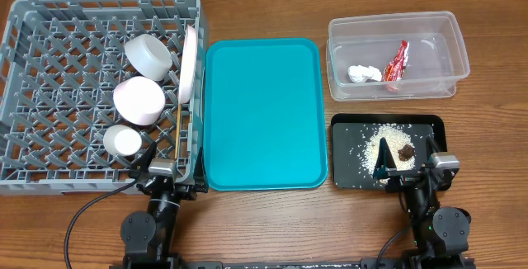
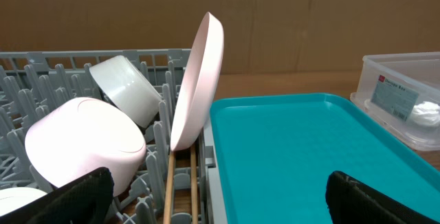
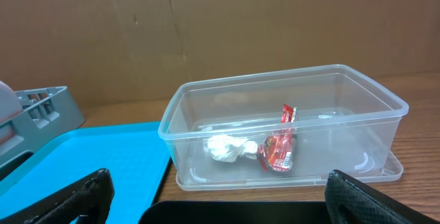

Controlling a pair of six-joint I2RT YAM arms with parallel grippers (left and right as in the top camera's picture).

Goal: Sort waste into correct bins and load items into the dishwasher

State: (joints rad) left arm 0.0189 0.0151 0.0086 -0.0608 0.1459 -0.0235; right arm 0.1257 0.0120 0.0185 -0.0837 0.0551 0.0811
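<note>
Left gripper: spread, empty, left of the flat teal plastic tray.
Right gripper: spread, empty, right of it.

Ahead of the left claw, the grey dish rack holds an on-edge white plate, white bowl, pink bowl, white cup and chopsticks. Before the right claw, the black tray carries rice and a brown lump; beyond, the clear tub holds red wrapper and tissue.

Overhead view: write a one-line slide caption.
Dishes in the grey plastic dish rack; red shiny wrapper and white tissue in the clear plastic tub.
</note>
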